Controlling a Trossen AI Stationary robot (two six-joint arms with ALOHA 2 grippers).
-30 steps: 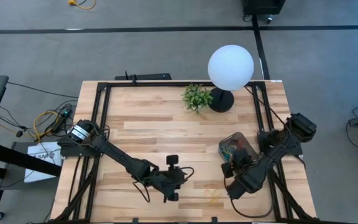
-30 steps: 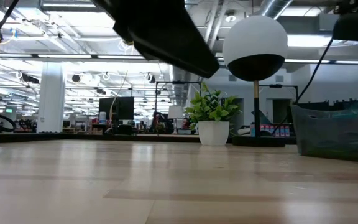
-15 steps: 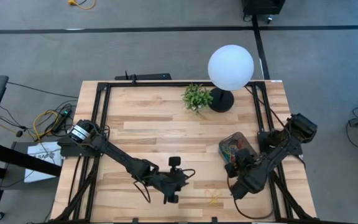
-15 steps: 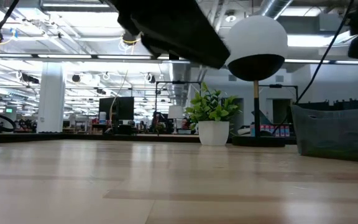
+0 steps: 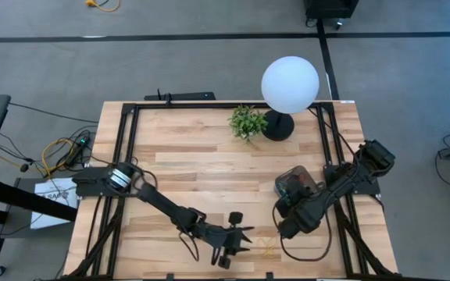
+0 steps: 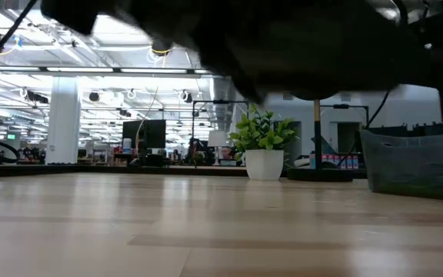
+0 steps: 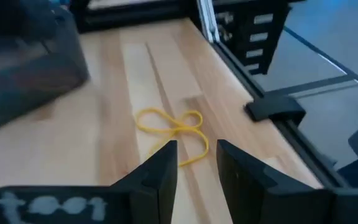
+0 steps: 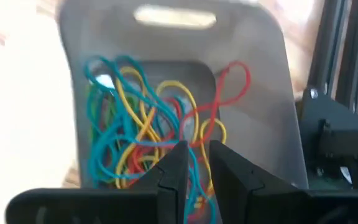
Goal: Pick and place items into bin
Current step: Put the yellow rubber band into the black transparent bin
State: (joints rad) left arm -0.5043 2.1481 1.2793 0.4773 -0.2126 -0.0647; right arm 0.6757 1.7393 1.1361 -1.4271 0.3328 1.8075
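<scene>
A yellow rubber-band loop lies flat on the wood near the table's front edge. My left gripper is open and hangs just short of it, low over the table, with nothing between its fingers. The dark grey bin stands at the right and holds several tangled bands in teal, yellow and red. My right gripper hovers at the bin's near side. Its fingers stand a narrow gap apart, and I see nothing held.
A small potted plant and a white globe lamp on a black base stand at the far edge. Black frame rails run along the table's sides. A black bracket sits at the edge beside the yellow band.
My left gripper has moved toward the table's right and near edges and has stayed at about the same height. It has tipped forward toward the yellow band. My right gripper has shifted a little toward the table's far edge, beside the bin. The band and the bin have not moved.
</scene>
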